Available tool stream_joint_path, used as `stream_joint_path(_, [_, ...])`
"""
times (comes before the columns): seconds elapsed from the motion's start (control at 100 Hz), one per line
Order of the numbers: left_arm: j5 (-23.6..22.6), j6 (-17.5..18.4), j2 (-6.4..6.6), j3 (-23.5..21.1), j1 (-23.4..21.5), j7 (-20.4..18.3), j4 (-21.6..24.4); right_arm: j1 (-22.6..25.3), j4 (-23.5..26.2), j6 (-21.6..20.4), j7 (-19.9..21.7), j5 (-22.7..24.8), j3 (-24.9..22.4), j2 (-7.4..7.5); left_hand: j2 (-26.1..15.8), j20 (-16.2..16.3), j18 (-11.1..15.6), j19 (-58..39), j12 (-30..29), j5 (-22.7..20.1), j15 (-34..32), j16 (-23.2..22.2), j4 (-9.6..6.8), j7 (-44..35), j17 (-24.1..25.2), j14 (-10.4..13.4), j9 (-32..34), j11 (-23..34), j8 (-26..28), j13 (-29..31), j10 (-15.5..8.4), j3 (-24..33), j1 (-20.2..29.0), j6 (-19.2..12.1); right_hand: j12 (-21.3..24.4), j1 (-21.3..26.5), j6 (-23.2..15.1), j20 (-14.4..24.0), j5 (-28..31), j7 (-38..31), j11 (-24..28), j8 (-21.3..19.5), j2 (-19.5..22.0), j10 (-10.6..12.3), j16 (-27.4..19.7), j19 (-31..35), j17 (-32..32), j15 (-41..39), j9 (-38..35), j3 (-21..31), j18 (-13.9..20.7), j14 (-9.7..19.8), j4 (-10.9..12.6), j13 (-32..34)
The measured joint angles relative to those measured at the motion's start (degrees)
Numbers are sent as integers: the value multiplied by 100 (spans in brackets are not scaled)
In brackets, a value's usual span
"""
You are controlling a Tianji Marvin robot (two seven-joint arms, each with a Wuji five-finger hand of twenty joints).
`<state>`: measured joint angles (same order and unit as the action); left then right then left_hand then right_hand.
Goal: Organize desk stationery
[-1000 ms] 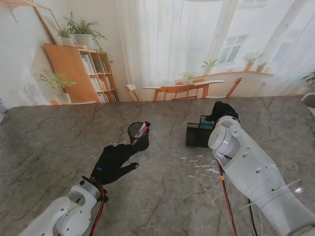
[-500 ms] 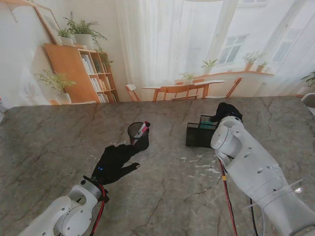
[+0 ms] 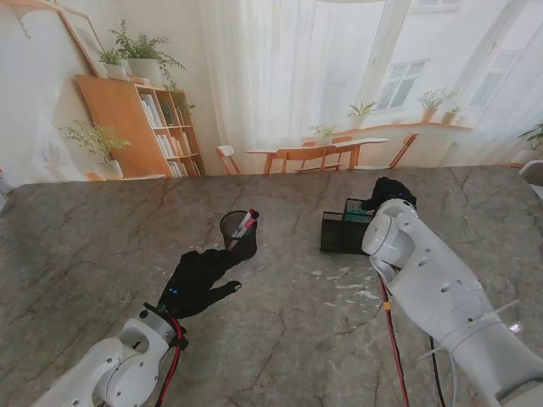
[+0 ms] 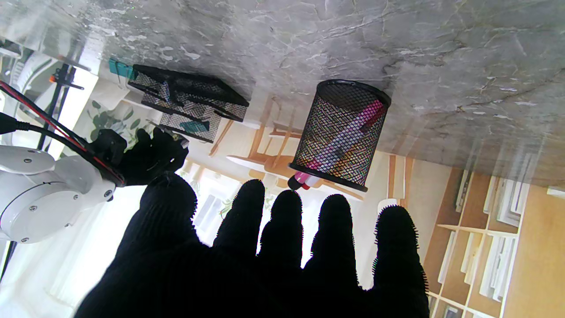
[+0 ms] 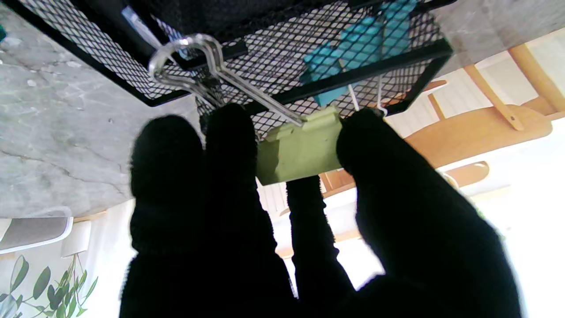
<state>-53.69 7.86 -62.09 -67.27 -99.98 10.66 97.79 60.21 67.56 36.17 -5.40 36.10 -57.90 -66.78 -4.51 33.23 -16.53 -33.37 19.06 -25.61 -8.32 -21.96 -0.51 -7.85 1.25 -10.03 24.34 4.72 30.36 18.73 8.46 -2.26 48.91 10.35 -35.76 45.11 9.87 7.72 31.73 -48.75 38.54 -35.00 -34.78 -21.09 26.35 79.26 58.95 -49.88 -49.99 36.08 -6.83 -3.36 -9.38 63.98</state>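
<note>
My right hand (image 5: 282, 185) is shut on a pale green binder clip (image 5: 300, 150) with silver wire handles, held just over the black mesh tray (image 5: 309, 88). A teal clip (image 5: 353, 48) lies inside that tray. In the stand view the right hand (image 3: 389, 192) hovers over the tray's (image 3: 342, 233) far right corner. A black mesh pen cup (image 3: 238, 231) holds a pink and white marker (image 4: 348, 132). My left hand (image 3: 197, 280) is held open above the table just nearer to me than the cup, fingers (image 4: 282, 229) spread and holding nothing.
The marble table (image 3: 102, 254) carries small white scraps (image 3: 344, 284) near the tray, on the side nearer to me. The right forearm (image 3: 433, 297) stretches across the right half of the table.
The right hand with the green clip has shifted slightly to the right and away from the tray. The left hand has stayed still.
</note>
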Motion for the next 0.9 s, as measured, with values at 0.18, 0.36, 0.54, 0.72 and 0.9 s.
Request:
stream_joint_path(0.18, [5,-1,2,11,15,-16,-13,-16,-30,-56,84,1,0,3,0,0,0,0,0,0,0,0,0,0,0,0,0,0,0,0,0,0,0,0,3,-136,-138,0,135,1401,35,-467,239,187,76,-2,-26,-160,318,16,40,104,25,-61])
stream_joint_path(0.36, [6,-4,4,17,21,-40,-14,-82,-71,-70,189,9,69,35,0,0,0,0,0,0,0,0,0,0,0,0,0,0,0,0,0,0,0,0,53,-368,-152,0,174,2207,60,-640,303,297,142,-3,-220,-330,490,196,-5,128,329,-241])
stream_joint_path(0.54, [6,-11,5,20,24,-45,-17,-141,-90,-64,297,1,137,53,0,0,0,0,0,0,0,0,0,0,0,0,0,0,0,0,0,0,0,0,37,-558,-154,170,168,2584,62,-684,304,486,236,223,-488,-584,701,258,-293,83,406,-422])
stream_joint_path(0.72, [6,-17,6,21,27,-55,-19,-184,-91,-55,442,16,191,80,0,0,0,0,0,0,0,0,0,0,0,0,0,0,0,0,0,0,0,0,51,-718,-112,508,152,2909,-4,-685,392,591,293,415,-740,-929,890,254,-558,-58,458,-587])
stream_joint_path(0.9, [6,-18,6,20,28,-55,-21,-199,-95,-26,501,-8,208,84,0,0,0,0,0,0,0,0,0,0,0,0,0,0,0,0,0,0,0,0,139,-845,4,722,-10,3126,-211,-685,542,630,296,445,-933,-883,970,91,-705,-444,458,-770])
